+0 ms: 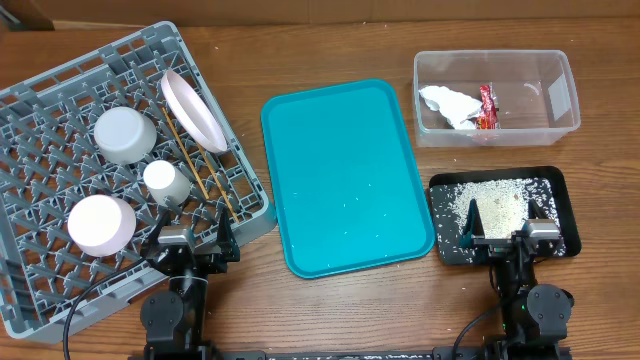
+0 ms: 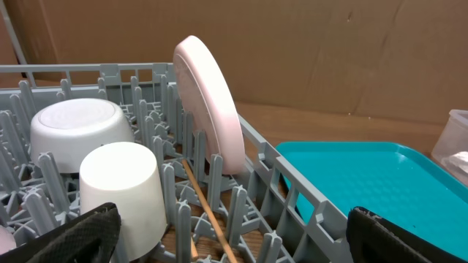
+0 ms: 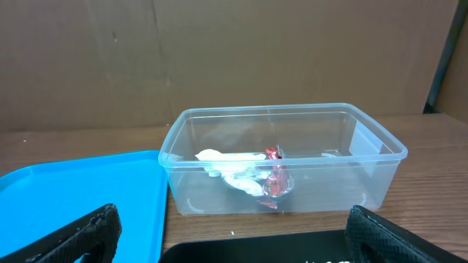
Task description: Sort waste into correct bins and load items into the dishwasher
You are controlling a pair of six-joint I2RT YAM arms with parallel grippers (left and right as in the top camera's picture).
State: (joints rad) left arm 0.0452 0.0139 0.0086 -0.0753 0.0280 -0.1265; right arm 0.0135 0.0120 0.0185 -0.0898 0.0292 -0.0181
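Note:
The grey dishwasher rack [image 1: 40, 290] fills the left of the table. In it a whitish-pink plate [image 1: 195, 110] stands on edge, and a grey-white bowl [image 1: 125, 135], a white cup [image 1: 165, 182] and a pinkish bowl [image 1: 100, 222] sit upside down. Chopsticks [image 1: 200, 170] lie along the rack floor. My left gripper [image 1: 190, 240] hangs open over the rack's near corner, empty, with the cup [image 2: 124, 190] and chopsticks [image 2: 208, 212] just ahead. The clear tub [image 1: 555, 110] holds a napkin [image 1: 448, 105] and a red wrapper [image 1: 487, 107]. My right gripper [image 1: 505, 238] is open and empty over the black tray [image 1: 555, 185], which holds rice crumbs [image 1: 495, 195].
A teal serving tray [image 1: 345, 175] lies between the rack and the two bins, with a few stray crumbs on it. Cardboard walls stand behind the table. Bare wood shows along the front edge beside both arm bases.

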